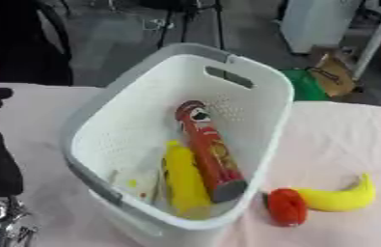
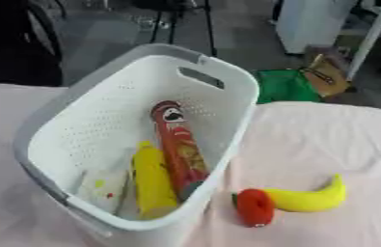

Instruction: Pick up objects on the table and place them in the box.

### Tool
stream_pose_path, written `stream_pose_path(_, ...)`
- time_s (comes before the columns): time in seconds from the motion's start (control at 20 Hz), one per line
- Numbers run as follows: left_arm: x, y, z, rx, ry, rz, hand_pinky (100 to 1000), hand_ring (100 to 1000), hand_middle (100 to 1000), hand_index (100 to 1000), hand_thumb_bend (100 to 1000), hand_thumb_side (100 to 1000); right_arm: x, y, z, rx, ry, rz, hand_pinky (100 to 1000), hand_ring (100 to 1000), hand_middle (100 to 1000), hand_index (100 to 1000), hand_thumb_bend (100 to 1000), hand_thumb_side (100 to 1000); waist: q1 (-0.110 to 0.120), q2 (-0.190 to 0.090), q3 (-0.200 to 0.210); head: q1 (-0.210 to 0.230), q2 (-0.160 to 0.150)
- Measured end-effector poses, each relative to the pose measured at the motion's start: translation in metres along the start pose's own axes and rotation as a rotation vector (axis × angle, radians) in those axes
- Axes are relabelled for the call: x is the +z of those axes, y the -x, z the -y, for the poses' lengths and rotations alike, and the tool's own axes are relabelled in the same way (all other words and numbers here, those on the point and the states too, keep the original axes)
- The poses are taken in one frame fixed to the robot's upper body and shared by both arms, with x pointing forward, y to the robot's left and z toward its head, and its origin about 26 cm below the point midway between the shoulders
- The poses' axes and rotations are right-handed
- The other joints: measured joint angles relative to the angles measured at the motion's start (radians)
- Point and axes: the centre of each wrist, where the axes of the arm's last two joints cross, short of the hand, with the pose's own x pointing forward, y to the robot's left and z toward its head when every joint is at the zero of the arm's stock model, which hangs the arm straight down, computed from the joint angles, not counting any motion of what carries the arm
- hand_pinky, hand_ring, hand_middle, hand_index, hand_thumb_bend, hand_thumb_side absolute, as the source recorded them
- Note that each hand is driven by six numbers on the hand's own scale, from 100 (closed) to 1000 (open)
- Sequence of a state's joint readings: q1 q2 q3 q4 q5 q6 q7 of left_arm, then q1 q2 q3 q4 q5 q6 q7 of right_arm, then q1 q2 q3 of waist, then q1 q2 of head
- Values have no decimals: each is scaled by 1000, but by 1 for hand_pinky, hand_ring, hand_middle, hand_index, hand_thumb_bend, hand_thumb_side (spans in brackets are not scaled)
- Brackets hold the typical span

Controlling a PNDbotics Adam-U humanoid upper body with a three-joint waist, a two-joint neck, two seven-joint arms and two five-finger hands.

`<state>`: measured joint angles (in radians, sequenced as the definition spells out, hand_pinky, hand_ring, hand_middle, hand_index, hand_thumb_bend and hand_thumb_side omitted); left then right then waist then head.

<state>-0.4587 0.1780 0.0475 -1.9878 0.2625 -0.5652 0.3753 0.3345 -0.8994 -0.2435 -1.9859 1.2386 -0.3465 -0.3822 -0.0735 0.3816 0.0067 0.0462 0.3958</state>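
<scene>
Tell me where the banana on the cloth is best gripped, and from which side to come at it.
Probably across the thick middle of the banana, coming down from above. It lies flat on the pink cloth, its tip curving up at the right, with fingers closing across its width. Its left end touches or sits right beside the red object, so the middle and right half leave more room.

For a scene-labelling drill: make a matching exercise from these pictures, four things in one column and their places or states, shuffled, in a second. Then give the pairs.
Things:
1. Red chip can
2. Yellow bottle
3. Banana
4. Red fruit-like object

Places:
A. On the tablecloth, at the far right of the group
B. In the white basket, slanted, top end up against the wall
C. On the tablecloth, between the basket and the banana
D. In the basket, just left of the can

Pairs: 1-B, 2-D, 3-A, 4-C
</scene>
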Motion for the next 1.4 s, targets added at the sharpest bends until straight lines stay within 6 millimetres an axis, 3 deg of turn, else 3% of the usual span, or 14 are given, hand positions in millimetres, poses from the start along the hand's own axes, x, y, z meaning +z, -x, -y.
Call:
stream_pose_path(0.25,0,0,-1,-4,5,-7,567,437,547,625,100,904,-14,8,8,19,-63,80,807,935,998,1000,104,890,-2,-5,0,-9,1)
stream_pose_path(0.4,0,0,-1,-6,10,-9,568,437,547,625,100,904,-22,10,12,32,-106,129,810,940,1000,1000,153,887,-2,-6,1,-15,1)
stream_pose_path(0.75,1,0,1,5,21,-26,568,437,548,626,100,904,-46,19,26,61,-197,213,818,944,1000,1000,123,897,-6,-10,13,-31,8)
stream_pose_path(1.4,2,1,3,14,34,-41,570,437,549,626,100,904,-72,42,54,-32,-80,76,832,939,985,995,100,935,-7,-12,21,-39,9)
